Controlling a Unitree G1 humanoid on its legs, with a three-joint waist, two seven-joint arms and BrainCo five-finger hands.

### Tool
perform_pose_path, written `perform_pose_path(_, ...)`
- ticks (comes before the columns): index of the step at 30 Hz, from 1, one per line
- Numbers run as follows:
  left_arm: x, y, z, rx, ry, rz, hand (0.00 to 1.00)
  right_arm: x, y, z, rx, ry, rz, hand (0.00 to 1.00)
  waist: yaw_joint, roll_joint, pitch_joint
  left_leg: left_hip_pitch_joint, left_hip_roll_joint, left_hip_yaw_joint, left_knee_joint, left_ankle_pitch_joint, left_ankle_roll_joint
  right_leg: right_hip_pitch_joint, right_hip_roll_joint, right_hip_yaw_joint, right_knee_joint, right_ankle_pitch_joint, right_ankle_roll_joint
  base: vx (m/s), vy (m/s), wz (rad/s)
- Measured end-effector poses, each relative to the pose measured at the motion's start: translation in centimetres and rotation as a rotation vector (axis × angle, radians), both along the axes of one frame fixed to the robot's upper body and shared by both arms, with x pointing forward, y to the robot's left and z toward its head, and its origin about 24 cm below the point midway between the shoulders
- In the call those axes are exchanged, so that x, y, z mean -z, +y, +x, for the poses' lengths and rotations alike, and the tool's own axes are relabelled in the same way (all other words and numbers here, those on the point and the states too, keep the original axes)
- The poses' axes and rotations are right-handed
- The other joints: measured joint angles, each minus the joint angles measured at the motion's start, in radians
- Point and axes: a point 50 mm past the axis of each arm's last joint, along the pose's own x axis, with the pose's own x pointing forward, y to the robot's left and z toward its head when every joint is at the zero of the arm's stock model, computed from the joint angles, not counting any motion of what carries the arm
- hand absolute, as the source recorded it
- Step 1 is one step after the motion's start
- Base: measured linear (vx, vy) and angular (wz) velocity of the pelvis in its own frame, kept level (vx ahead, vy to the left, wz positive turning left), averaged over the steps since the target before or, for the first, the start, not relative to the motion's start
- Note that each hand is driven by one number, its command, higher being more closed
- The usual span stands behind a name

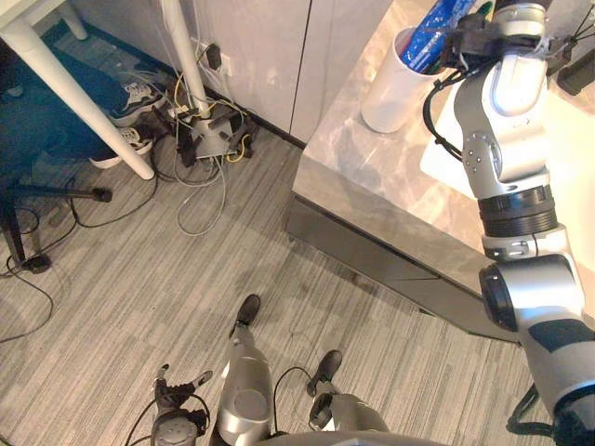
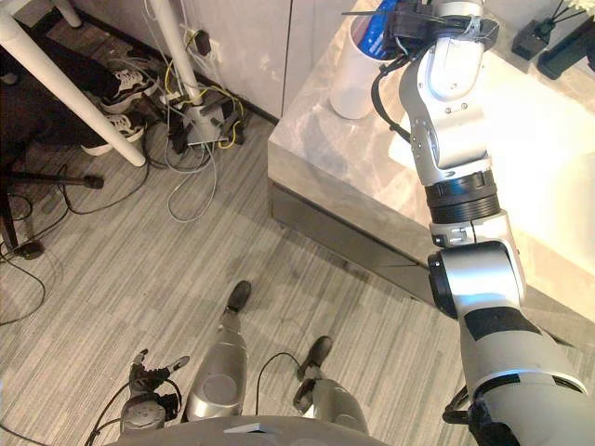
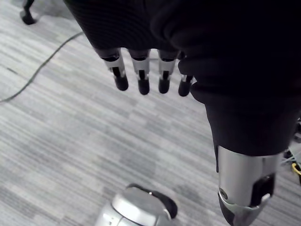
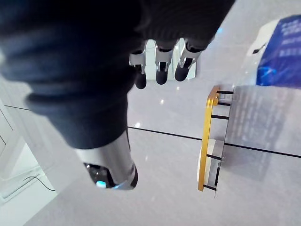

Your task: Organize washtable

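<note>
grey marble tabletop (image 1: 372, 177) at 2 o'clock, white cup (image 1: 395, 93) on it. right robot hand (image 4: 161, 70) nearby, fingers straight, empty. left robot hand (image 3: 141, 77) open over floor (image 3: 70, 141).

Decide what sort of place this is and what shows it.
Likely a mock washstand in an office: grey counter, white cup holding a blue tube, carpet floor with tangled cables.

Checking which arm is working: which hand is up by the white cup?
The right hand, open and reaching over the grey countertop beside the white cup. The left hand hangs open, low over the floor.
</note>
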Motion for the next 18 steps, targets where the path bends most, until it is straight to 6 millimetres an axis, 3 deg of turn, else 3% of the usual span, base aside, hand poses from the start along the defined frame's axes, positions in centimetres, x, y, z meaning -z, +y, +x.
perform_pose_path(12, 0.0, 0.0, 0.0, -0.002, 0.003, 0.000, 0.00, -0.1, -0.6, -0.3, 0.009, -0.015, 0.032, 0.00, -0.007, -0.006, -0.004, 0.006, 0.000, 0.004, -0.003, 0.000, 0.000, 0.003, -0.001, 0.002, 0.000, 0.000, 0.000, 0.00, 0.000, 0.00)
perform_pose_path(18, 0.2, 0.0, -0.3, 0.007, 0.024, -0.002, 0.00, 2.0, -4.4, -2.2, 0.056, -0.066, 0.147, 0.00, -0.029, -0.016, -0.031, 0.027, -0.001, 0.013, -0.012, 0.000, 0.000, 0.017, -0.004, 0.005, -0.001, 0.000, 0.001, 0.00, 0.001, -0.01)
